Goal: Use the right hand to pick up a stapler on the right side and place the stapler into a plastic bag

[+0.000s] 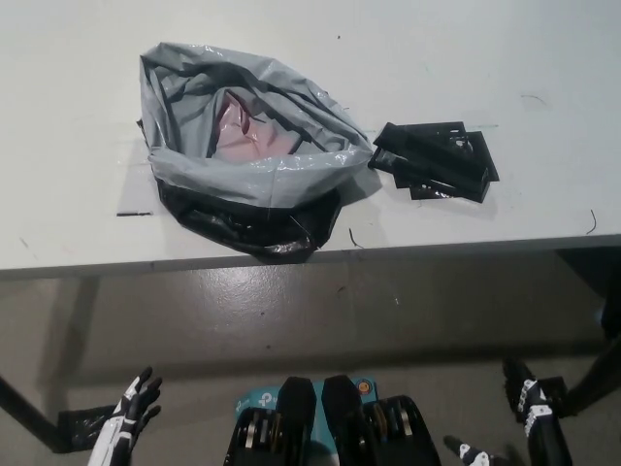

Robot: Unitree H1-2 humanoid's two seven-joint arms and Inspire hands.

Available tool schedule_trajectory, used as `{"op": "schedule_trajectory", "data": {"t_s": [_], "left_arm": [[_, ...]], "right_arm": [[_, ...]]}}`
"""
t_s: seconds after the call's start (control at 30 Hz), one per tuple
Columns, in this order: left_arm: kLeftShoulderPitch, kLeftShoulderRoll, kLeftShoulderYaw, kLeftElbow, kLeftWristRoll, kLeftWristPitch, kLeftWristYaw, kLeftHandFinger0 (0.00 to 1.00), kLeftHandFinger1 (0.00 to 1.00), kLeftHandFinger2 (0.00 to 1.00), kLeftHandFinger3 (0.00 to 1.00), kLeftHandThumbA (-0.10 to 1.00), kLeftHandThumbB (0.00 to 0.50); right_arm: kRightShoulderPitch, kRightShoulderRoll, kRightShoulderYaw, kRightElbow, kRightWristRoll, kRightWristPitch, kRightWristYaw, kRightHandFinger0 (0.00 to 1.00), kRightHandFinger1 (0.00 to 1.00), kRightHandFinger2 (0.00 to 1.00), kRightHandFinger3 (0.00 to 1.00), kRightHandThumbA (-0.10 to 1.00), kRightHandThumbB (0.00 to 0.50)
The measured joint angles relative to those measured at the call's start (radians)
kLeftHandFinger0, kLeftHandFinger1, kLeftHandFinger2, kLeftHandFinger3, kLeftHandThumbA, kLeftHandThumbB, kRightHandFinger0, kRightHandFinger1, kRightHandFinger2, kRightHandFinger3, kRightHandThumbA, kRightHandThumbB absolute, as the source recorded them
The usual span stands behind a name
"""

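A grey plastic bag with a black outer side lies open on the white table, its mouth facing up and something pink inside. To its right rests a black stapler on the tabletop, close to the bag's edge. My black right hand hangs low at the bottom right, below the table edge, fingers apart and empty. My white left hand rests at the bottom left, also below the table, fingers spread and holding nothing.
The table's front edge runs across the middle of the view, with grey floor below it. A dark table leg shows at the lower left. Short dark marks dot the tabletop.
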Motion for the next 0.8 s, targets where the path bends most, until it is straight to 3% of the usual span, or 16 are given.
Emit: {"op": "schedule_trajectory", "data": {"t_s": [0.17, 0.37, 0.8], "left_arm": [[0.001, 0.0, 0.001, -0.004, -0.016, -0.025, -0.012, 1.0, 1.0, 1.0, 1.0, 1.0, 0.5], [-0.028, 0.0, 0.0, -0.002, -0.029, -0.064, -0.016, 1.0, 1.0, 1.0, 1.0, 1.0, 0.5], [-0.056, -0.002, -0.011, -0.021, -0.024, -0.077, -0.016, 1.0, 1.0, 1.0, 1.0, 1.0, 0.5]], "right_arm": [[-0.011, -0.009, -0.031, -0.186, -0.056, 0.008, -0.009, 1.0, 1.0, 1.0, 1.0, 0.8, 0.267], [-0.171, -0.088, -0.084, -0.377, -0.099, 0.099, 0.009, 1.0, 1.0, 1.0, 1.0, 0.7, 0.263], [-0.535, -0.208, -0.034, -0.299, -0.178, 0.374, 0.109, 1.0, 1.0, 1.0, 1.0, 0.85, 0.323]]}}
